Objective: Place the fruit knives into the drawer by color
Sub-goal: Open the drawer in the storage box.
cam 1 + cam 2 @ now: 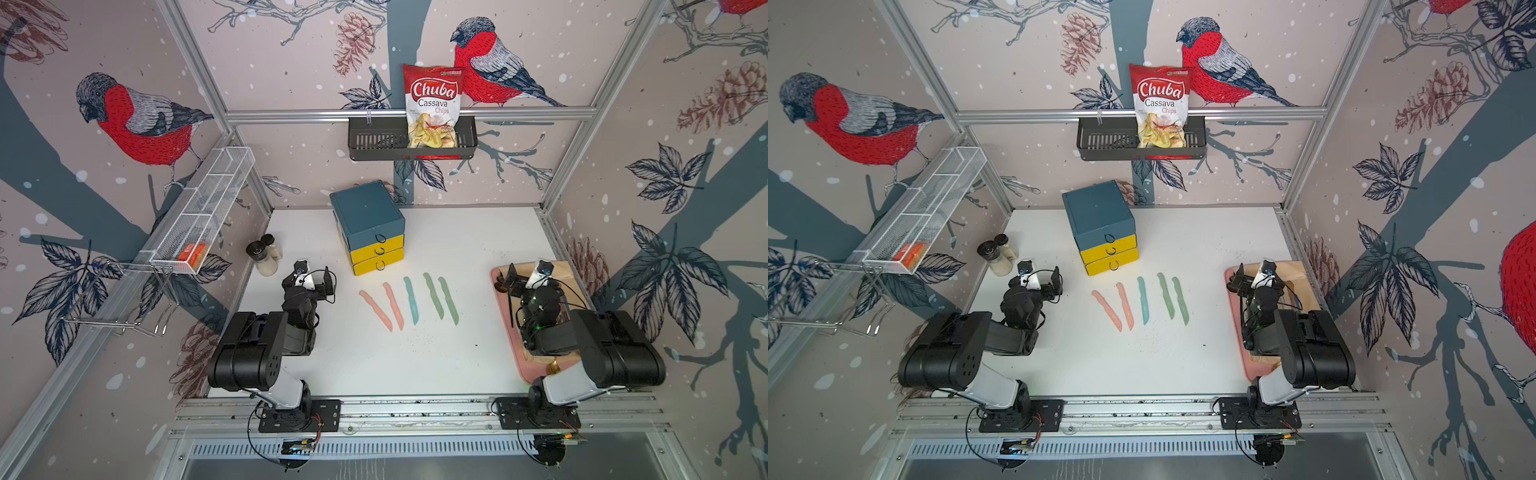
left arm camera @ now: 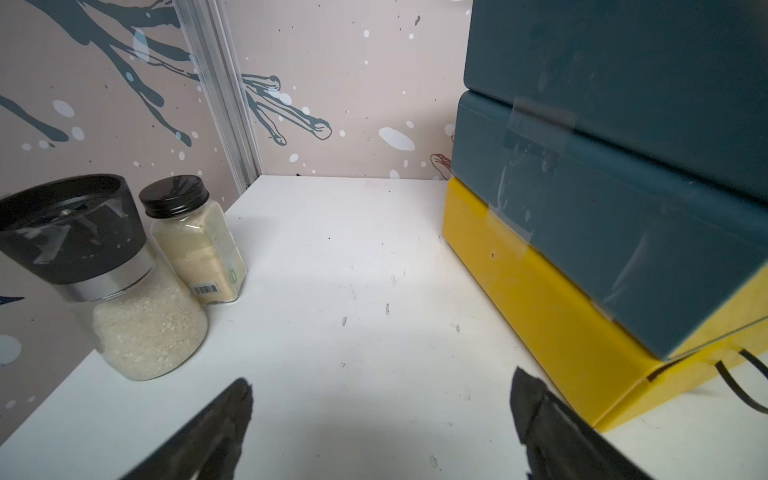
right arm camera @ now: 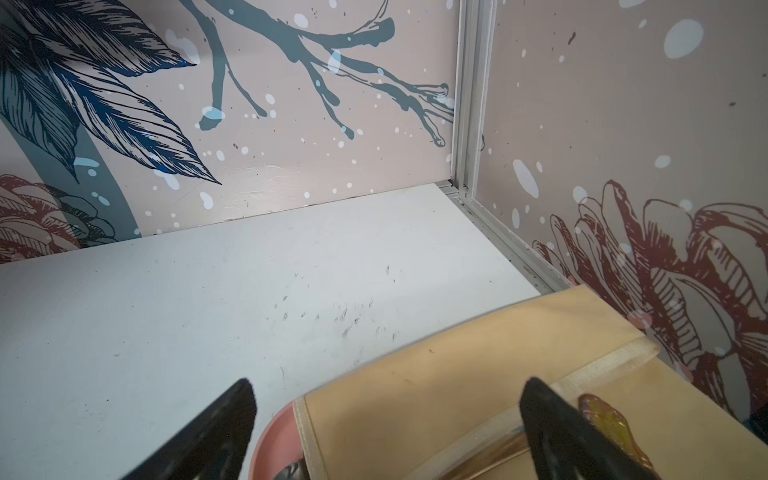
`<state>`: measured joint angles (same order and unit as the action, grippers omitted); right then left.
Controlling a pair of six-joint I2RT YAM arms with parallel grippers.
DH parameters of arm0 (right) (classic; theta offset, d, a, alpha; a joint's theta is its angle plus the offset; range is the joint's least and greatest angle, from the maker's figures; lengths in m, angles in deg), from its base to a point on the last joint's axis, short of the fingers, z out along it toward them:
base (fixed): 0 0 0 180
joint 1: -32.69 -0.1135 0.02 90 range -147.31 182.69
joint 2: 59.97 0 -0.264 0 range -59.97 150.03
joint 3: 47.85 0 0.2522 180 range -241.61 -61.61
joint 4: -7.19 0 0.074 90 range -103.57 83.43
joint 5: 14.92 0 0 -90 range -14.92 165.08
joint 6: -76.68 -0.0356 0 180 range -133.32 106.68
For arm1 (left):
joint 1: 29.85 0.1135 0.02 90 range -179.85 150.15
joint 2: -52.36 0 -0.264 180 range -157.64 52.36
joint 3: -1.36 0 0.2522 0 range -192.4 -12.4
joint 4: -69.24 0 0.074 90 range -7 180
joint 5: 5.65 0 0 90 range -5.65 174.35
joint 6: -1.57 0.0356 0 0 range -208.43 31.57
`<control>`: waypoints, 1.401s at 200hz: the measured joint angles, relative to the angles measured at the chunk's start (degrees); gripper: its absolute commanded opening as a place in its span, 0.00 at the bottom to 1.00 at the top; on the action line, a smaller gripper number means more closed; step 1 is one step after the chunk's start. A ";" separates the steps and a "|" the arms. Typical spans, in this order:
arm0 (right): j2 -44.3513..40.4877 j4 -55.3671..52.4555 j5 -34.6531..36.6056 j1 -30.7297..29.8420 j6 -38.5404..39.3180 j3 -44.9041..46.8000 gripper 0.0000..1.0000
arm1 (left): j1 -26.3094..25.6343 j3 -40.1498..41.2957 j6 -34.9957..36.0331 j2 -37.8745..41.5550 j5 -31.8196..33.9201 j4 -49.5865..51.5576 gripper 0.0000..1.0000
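Grabbing among the fruit knives [image 1: 411, 303] lying flat at centre frame on the surface [image 1: 457, 249], just below the shut drawer [image 1: 368, 216], you could knock a close neighbour askew, since your left end effector [image 2: 380, 399] and right end effector [image 3: 386, 399] both gape wide, empty.

My five fruit knives [image 1: 411, 301] lie flat in a row on the desk [image 1: 457, 249]: two pink, one teal, two green. Just behind them stands the teal-bodied drawer [image 1: 367, 216], all three fronts shut
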<state>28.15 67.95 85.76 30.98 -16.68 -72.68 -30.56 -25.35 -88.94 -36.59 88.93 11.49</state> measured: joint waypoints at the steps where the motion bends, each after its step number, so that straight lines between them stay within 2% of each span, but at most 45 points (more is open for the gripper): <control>1: 0.00 0.00 0.00 -0.04 0.00 0.00 1.00 | 0.00 0.00 0.04 0.00 0.00 0.00 0.98; 280: 0.00 0.04 -0.22 0.24 -1.03 0.02 1.00 | -0.11 -0.22 0.48 -0.09 0.00 -0.13 0.99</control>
<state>28.15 67.99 85.54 31.22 -17.70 -72.66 -30.67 -25.57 -88.46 -36.67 88.93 11.36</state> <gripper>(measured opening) 0.999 0.985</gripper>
